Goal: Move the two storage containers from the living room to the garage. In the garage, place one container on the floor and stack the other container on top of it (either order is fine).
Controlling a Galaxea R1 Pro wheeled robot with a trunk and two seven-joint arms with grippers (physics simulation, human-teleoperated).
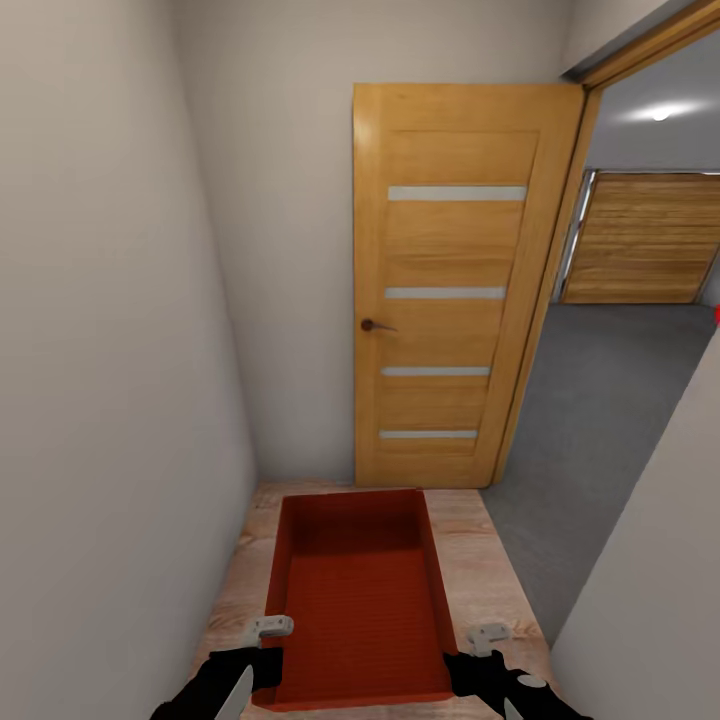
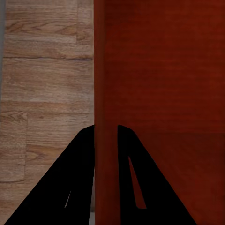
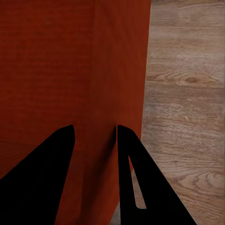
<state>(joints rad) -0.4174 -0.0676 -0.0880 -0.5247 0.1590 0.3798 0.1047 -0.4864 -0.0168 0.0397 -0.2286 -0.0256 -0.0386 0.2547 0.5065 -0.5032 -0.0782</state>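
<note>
Narrow beige-walled hallway w/ light wood-plank flooring (image 1: 470, 560). A red-orange storage container (image 1: 360, 600) hung low in front of the robot, over the planks. Left gripper (image 2: 105, 133) pinched its left wall, right gripper (image 3: 93, 133) clamped the right wall. Wooden door (image 1: 450, 290) stood open; grey concrete floor (image 1: 600, 400) of the garage lay beyond.

One red-orange storage container (image 1: 360, 600) is a long open box with thin walls and nothing inside. It is level, up above the light wood-plank floor (image 1: 470, 560). Past the open doorway is the garage (image 1: 640, 260), with its dark grey floor (image 1: 590, 420) and white-grey walls.
</note>
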